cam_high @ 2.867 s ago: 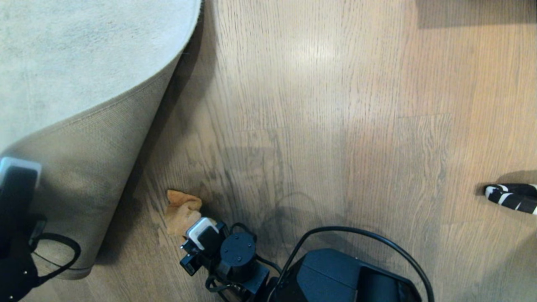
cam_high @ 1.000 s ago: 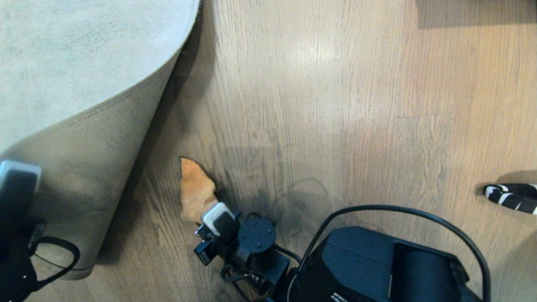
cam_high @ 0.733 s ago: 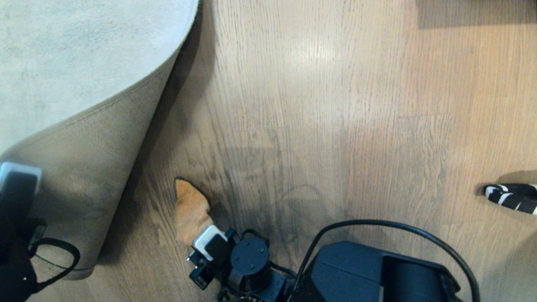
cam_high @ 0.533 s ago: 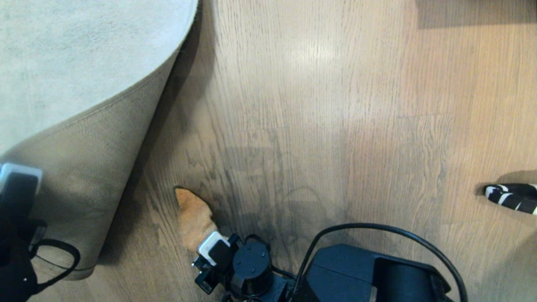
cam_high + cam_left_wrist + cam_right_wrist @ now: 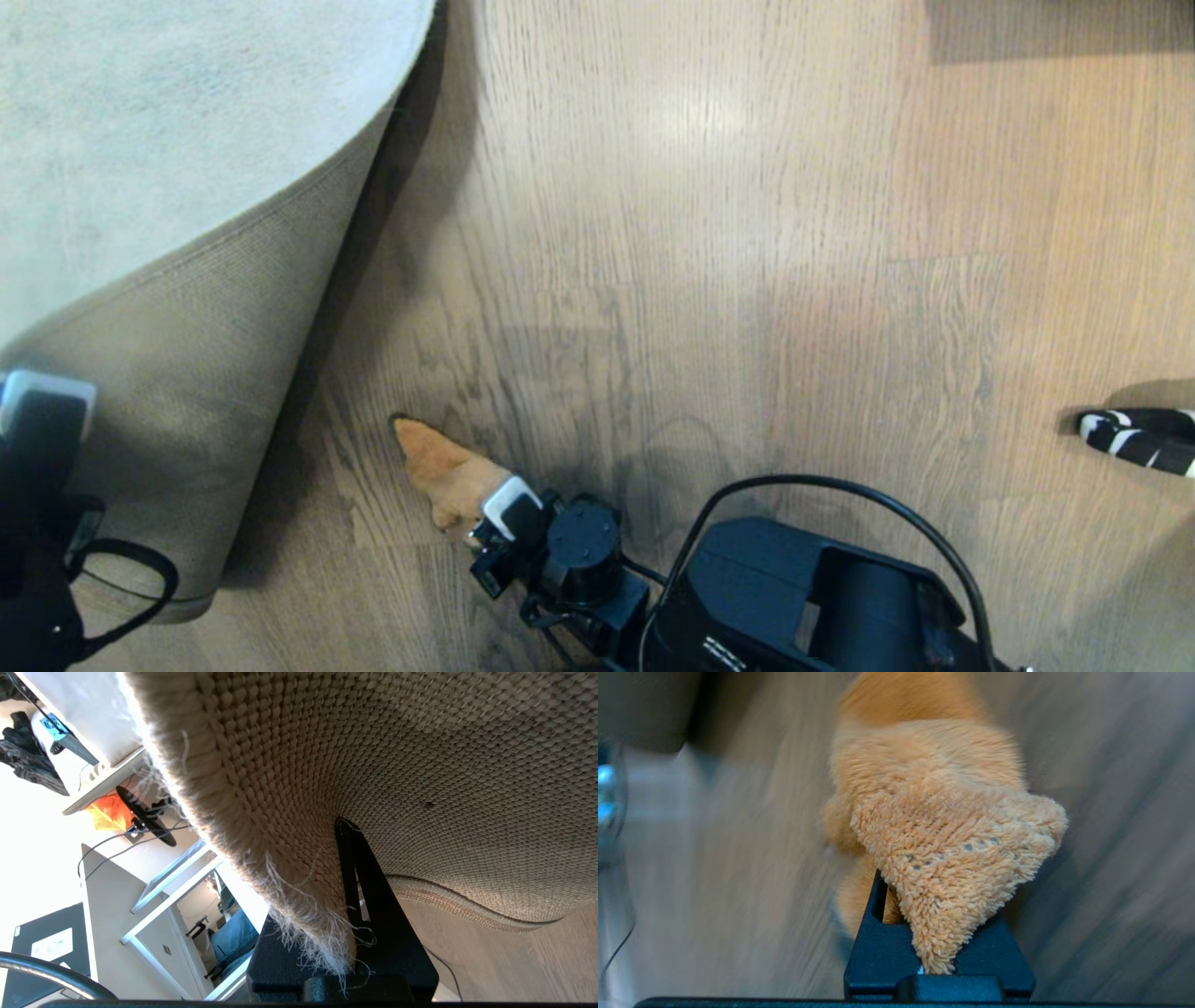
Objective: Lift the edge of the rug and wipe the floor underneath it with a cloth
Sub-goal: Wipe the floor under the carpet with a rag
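Observation:
The pale grey rug (image 5: 168,112) lies at the upper left, its near edge held up so the tan woven backing (image 5: 187,373) faces me. My left gripper (image 5: 336,868) is shut on that frayed edge; one black finger (image 5: 369,896) presses the backing, the other is hidden behind the rug. My left arm (image 5: 37,448) shows at the far left. My right gripper (image 5: 471,537) is shut on the orange-tan cloth (image 5: 439,467), which trails on the brown wood floor (image 5: 700,280) just right of the lifted rug. Up close the fuzzy cloth (image 5: 943,835) bulges out between the jaws of the right gripper (image 5: 934,905).
My black right arm and its looping cable (image 5: 822,523) fill the bottom centre. A black-and-white striped object (image 5: 1134,439) lies on the floor at the right edge. A dark shadowed patch (image 5: 1055,28) lies at the top right. Shelves and furniture (image 5: 117,812) show beyond the rug.
My right gripper dragged the cloth back toward me along the floor, then shifted to the right; the cloth's tip now trails leftward. The left gripper and lifted rug stayed still.

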